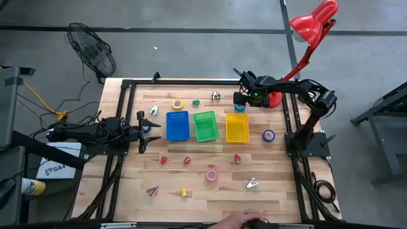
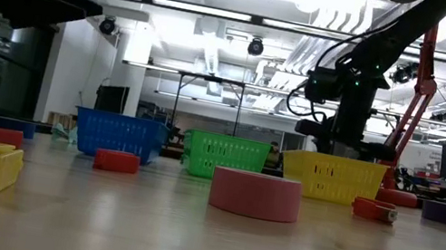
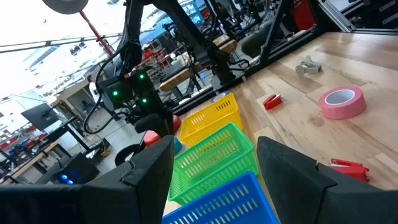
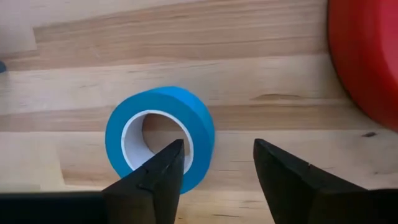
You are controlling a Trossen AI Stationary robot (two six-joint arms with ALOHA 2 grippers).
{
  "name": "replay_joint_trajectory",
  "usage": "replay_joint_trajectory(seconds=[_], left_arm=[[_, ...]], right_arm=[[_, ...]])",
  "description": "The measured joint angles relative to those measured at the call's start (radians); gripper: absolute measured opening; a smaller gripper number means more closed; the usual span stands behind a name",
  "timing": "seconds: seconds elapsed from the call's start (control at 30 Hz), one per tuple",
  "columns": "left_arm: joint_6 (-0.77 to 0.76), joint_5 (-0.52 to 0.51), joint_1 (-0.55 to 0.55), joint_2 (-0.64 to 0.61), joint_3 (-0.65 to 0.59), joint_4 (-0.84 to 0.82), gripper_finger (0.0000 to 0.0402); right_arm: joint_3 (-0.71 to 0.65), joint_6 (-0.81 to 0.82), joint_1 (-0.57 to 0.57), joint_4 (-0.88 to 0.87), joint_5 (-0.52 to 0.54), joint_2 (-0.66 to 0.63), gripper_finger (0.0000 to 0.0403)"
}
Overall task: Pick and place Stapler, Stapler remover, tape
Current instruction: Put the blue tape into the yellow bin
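My right gripper hangs open above a blue tape roll lying flat on the table's far side, behind the yellow bin. In the right wrist view one finger stands over the ring's hole and the other outside its wall. The low view shows this gripper behind the yellow bin. My left gripper waits open at the table's left, beside the blue bin. Pink tape, purple tape and yellow tape lie flat on the wood.
A green bin stands between the blue and yellow ones. Red staplers, a yellow stapler and metal staple removers are scattered on the near half. A red lamp base sits close by the blue roll. A person's hand shows at the near edge.
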Motion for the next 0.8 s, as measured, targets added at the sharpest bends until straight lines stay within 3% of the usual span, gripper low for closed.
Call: replay_joint_trajectory(seconds=[0.4, 0.8], left_arm=[[0.000, 0.000, 0.000, 0.000, 0.000, 0.000, 0.0227], [0.000, 0.000, 0.000, 0.000, 0.000, 0.000, 0.0227]], right_arm=[[0.000, -0.002, -0.002, 0.031, -0.048, 0.055, 0.0144], [0.000, -0.004, -0.010, 0.007, -0.040, 0.013, 0.0101]])
